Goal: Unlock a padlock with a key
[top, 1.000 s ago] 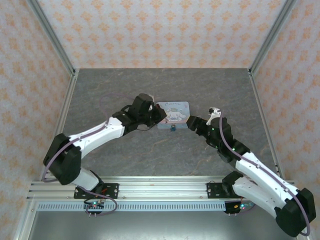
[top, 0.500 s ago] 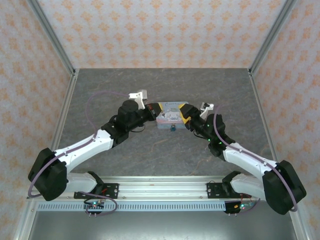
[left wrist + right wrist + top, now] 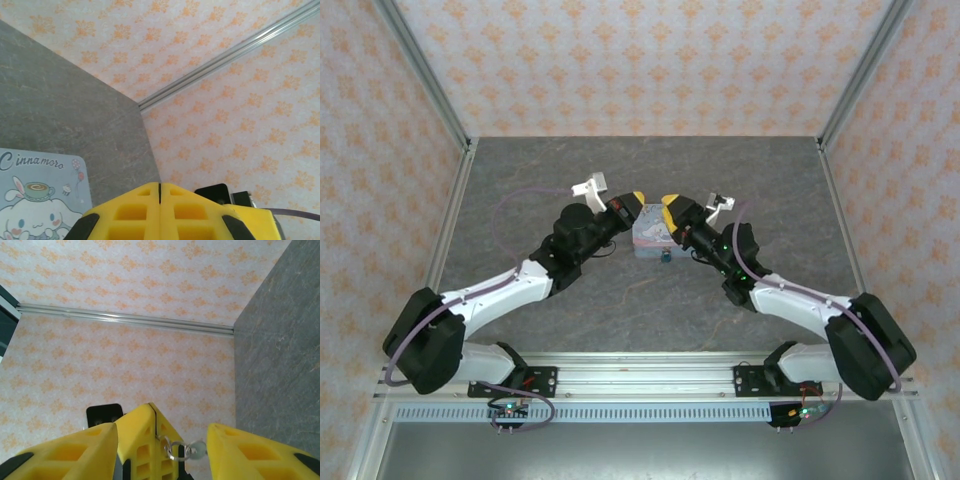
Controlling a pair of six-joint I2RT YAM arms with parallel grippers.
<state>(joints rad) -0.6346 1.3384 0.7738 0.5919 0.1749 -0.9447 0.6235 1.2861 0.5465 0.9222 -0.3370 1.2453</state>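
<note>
Closing in since a moment ago, left gripper [image 3: 638,208] is clamping the key [image 3: 196,449] above the tin [image 3: 650,236], right gripper [image 3: 672,212] is gaping wide around it, and the padlock [image 3: 665,257] is lying below them toward the worktop's [image 3: 620,305] near edge, nearer the right.

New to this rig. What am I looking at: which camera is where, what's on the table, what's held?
Two robot arms are bolted at the near edge of a grey table, each ending in a yellow two-finger gripper. The wide picture comes from a fixed camera above and behind them; the other two come from cameras on each wrist. On the table lie a pastel Cinnamoroll tin and, just in front of it, a tiny dark blue padlock. The left gripper is shut, apparently pinching a key ring with a small key. The right gripper is open, facing it above the tin.
</note>
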